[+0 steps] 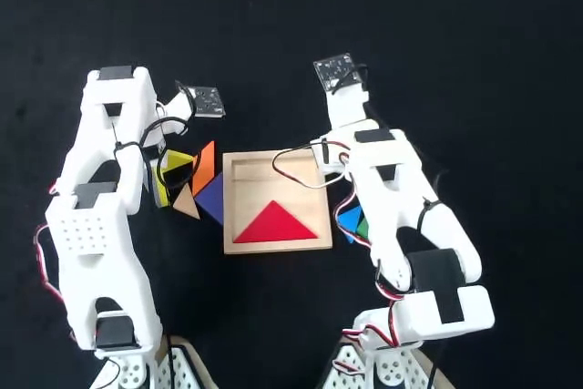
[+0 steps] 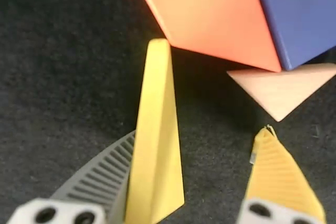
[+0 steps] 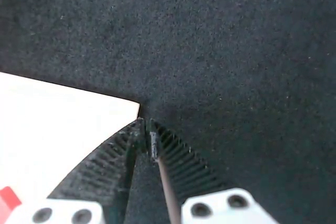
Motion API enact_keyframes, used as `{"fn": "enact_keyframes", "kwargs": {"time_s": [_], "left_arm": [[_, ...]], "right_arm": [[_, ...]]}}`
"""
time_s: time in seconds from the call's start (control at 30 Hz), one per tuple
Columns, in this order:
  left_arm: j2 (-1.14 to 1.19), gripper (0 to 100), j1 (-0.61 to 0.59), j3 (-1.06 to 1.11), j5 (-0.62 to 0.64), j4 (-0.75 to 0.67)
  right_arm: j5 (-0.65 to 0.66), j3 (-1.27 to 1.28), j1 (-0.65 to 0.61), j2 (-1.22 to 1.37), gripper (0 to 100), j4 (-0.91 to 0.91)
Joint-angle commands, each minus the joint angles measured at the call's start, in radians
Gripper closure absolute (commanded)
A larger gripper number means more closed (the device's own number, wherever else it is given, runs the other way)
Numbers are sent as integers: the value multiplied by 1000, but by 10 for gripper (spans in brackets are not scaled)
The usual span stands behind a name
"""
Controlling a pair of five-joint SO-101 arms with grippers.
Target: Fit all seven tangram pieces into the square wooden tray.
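Left end effector [image 2: 205, 135] open wide, low over the black bench [image 1: 474, 61], with a yellow triangle [image 2: 155, 145] standing on edge against its grey finger [image 2: 100, 182] and apart from its yellow finger [image 2: 275, 171]; touched, not clamped. Just beyond, an orange parallelogram [image 2: 210, 14], a blue triangle [image 2: 299, 14] and a plain wood triangle [image 2: 281, 90], all beside the square wooden tray [image 1: 273, 170] on the left arm's side. One red triangle [image 1: 271, 223] lying flat inside the tray. A small blue piece [image 1: 349, 216] and a green piece [image 1: 362, 225] under the right arm. Right end effector [image 3: 147, 132] closed on nothing, tips at the tray's corner. Probably light, stiff, smooth-painted pieces, prone to tipping or slipping; best pinched across the two flat faces, near the middle.
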Motion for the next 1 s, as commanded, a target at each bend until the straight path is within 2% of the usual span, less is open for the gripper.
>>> {"fn": "enact_keyframes", "kwargs": {"time_s": [0.0,0.17,0.47,0.73,0.87,0.97], "left_arm": [[-43,690,-21,-59,-18,18],[-44,705,-31,-120,-11,86],[-31,922,-21,-189,-14,149],[-41,972,-8,-151,-6,158],[-66,971,30,-228,101,308],[-140,971,64,-262,344,318]], "right_arm": [[11,-5,11,-8,987,-17],[11,-5,11,-8,987,-17],[11,-5,11,-8,987,-17],[11,-5,11,-8,987,-17],[11,-5,11,-8,987,-17],[11,-5,12,-8,987,-15]]}}
